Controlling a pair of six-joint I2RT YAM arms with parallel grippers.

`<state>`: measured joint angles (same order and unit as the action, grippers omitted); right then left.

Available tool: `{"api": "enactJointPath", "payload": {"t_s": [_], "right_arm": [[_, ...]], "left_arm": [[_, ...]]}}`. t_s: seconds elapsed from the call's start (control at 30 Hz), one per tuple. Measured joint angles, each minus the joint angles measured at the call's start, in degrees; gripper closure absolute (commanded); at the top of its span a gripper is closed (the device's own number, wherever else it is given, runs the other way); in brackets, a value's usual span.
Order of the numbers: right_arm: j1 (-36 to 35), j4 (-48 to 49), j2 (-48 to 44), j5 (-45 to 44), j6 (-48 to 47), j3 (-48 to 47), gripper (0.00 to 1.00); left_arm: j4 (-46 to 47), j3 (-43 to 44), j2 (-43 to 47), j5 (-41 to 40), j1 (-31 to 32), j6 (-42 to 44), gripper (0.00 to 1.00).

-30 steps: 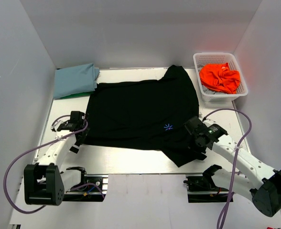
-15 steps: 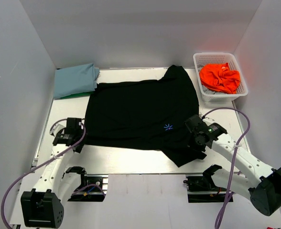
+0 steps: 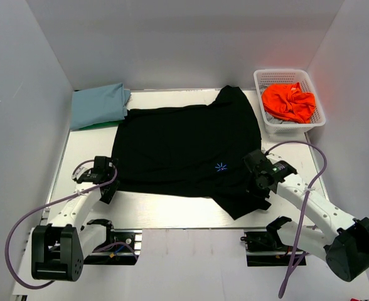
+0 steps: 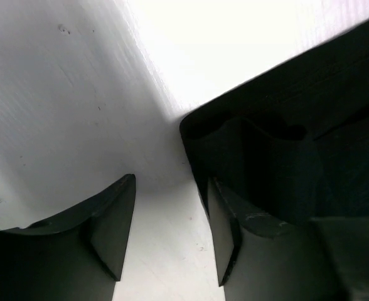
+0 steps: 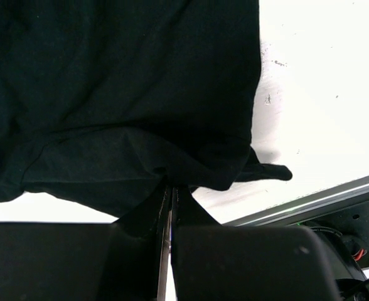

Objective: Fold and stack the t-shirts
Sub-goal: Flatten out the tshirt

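Note:
The large black t-shirt (image 3: 184, 147) lies spread flat mid-table, its blue starburst print (image 3: 221, 167) facing up. My left gripper (image 3: 108, 185) is open at the shirt's near left corner. In the left wrist view the gripper (image 4: 172, 232) has bare table between its fingers, and its right finger (image 4: 225, 232) lies against the shirt's corner (image 4: 266, 163). My right gripper (image 3: 257, 183) is shut on the shirt's near right part. The right wrist view shows the gripper (image 5: 171, 191) pinching a fold of black cloth (image 5: 122, 94). The light blue tee (image 3: 98, 105) lies folded at the back left, on top of the green tee (image 3: 100, 125).
A white mesh basket (image 3: 291, 127) at the back right holds the crumpled orange tee (image 3: 288, 101). White walls close in the table on three sides. The table's metal front edge (image 5: 310, 204) runs just in front of the right gripper.
My left gripper drew back toward the near edge, then shifted slightly right to the shirt's near left corner. My right gripper stayed shut on the cloth and barely moved.

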<state>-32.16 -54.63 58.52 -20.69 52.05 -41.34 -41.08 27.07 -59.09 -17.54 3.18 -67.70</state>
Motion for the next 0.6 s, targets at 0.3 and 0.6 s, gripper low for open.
{"api": "enactJointPath", "payload": {"t_s": [0.3, 0.6], "right_arm": [[1.27, 1.16, 0.87, 0.81, -0.55, 0.0, 1.0], [2.23, 2.19, 0.33, 1.62, -1.66, 0.02, 1.0]], "left_arm": [[3.63, -0.24, 1.2, -1.51, -0.09, 1.18, 0.35], [10.49, 1.25, -7.21, -0.11, -0.15, 3.67, 1.0]]}}
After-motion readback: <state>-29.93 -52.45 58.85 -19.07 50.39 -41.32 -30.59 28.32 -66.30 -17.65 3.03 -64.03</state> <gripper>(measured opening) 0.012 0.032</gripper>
